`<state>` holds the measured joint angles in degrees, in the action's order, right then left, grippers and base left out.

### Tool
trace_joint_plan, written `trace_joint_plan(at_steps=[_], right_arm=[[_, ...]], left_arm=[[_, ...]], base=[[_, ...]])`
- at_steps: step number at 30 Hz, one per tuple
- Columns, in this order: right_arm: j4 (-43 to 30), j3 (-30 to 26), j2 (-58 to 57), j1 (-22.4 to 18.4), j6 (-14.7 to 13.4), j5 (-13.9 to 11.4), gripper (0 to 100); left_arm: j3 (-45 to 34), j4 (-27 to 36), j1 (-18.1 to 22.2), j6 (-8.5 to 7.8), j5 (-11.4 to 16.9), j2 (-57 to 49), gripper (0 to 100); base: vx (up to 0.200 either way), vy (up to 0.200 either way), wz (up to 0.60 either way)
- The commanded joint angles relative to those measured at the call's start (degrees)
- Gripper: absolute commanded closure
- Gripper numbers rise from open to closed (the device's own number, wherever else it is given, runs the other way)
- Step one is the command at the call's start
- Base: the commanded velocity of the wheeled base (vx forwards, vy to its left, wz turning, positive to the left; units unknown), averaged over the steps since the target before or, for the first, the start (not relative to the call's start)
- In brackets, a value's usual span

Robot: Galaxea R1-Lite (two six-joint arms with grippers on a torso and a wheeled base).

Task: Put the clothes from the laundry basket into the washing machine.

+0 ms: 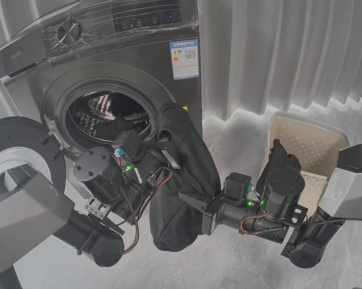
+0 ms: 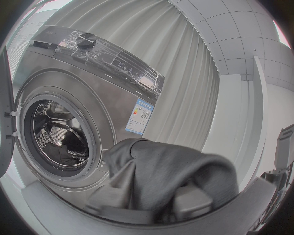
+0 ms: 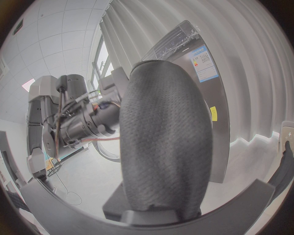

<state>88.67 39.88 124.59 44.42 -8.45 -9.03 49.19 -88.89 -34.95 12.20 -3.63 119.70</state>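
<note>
Pale curtains (image 1: 285,38) hung behind and grey floor tiles (image 1: 232,275) spread below. From the head view, the washing machine (image 1: 106,65) stood with its round door (image 1: 11,146) wide open to the left. Its drum (image 1: 107,112) gaped, with some dark cloth lying inside. Right in front of that opening, the black garment (image 1: 188,168) hung as a long bundle, caught by both arms. The left gripper (image 1: 166,149) had it near the top, and the right gripper (image 1: 194,203) had it lower down on its side. Off to the right, the laundry basket (image 1: 318,130) sat on the floor with another dark piece (image 1: 280,156) in it.

Over to the left wrist view: the fingers (image 2: 114,186) were opening around a thick fold. The cloth humped up over and between them, and the drum mouth lay beyond.

Then the right wrist view: the fingers (image 3: 118,200) were closed on the garment's lower end. From there it rose as a tall dark column with the left arm on its far side.
</note>
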Motion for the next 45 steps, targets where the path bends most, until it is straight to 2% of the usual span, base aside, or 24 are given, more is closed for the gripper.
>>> trace_joint_plan(at_steps=[1,9,20,21,22,23,24,25,26,28,29,30,34,36,45], right_arm=[[0.0,-1.4,-2.3,0.4,-0.1,0.0,100],[0.0,-4.4,-3.0,0.8,-0.1,-0.2,100],[0.1,-4.6,-2.5,-0.5,-0.3,-0.4,100],[0.0,-4.5,-2.4,-0.9,-0.3,-0.3,100],[0.0,-4.3,-2.2,-1.9,-0.4,-0.2,100],[0.0,-4.2,-2.2,-2.0,-0.5,-0.2,100],[0.1,-3.9,-1.8,-2.6,-0.9,-0.3,100],[0.1,-3.9,-1.8,-2.6,-0.9,-0.3,100],[0.1,-3.2,-1.3,-3.7,-1.2,-0.5,100],[0.1,-3.0,-1.3,-4.6,-1.3,-0.6,100],[0.1,-3.0,-1.3,-4.6,-1.3,-0.6,100],[0.1,-3.0,-1.2,-5.4,-1.7,-0.8,100],[0.1,-3.2,0.4,-6.5,-1.9,-2.1,100],[0.1,-3.5,1.2,-6.5,-1.9,-3.0,100],[0.1,-3.3,-0.2,-4.7,-2.0,-3.0,100]], left_arm=[[0.2,0.0,1.6,1.07,-0.1,1.9,0],[-1.9,-0.1,4.3,2.39,0.1,2.9,0],[-7.1,-0.1,5.5,2.12,0.1,4.4,0],[-7.8,-0.1,5.4,2.12,0.6,4.1,0],[-9.0,-0.1,5.2,2.12,2.6,3.5,0],[-9.1,-0.1,5.2,2.12,2.8,3.5,0],[-10.1,-0.1,4.9,2.12,4.5,2.6,0],[-10.1,-0.1,4.9,2.12,4.5,2.6,0],[-12.7,-0.1,3.9,2.12,7.8,0.0,0],[-14.5,-0.1,3.7,2.04,10.0,-1.4,0],[-14.5,-0.1,3.7,2.04,10.0,-1.4,0],[-16.1,-0.1,3.7,1.86,12.7,-2.9,0],[-18.3,-0.1,3.8,1.95,17.3,-6.1,0],[-18.0,-0.1,3.9,2.04,17.7,-7.3,0],[-18.7,-0.2,6.0,2.04,18.3,-8.3,0]], base=[[0.000,0.000,0.00],[0.000,0.000,0.00],[0.000,0.000,0.00],[0.000,0.000,0.00],[0.000,0.000,0.00],[0.000,0.000,0.00],[0.000,0.000,0.00],[0.000,0.000,0.00],[0.000,0.000,0.00],[0.000,0.000,0.00],[0.000,0.000,0.00],[0.000,0.000,0.00],[0.000,0.000,0.00],[0.000,0.000,0.00],[0.000,0.000,0.00]])
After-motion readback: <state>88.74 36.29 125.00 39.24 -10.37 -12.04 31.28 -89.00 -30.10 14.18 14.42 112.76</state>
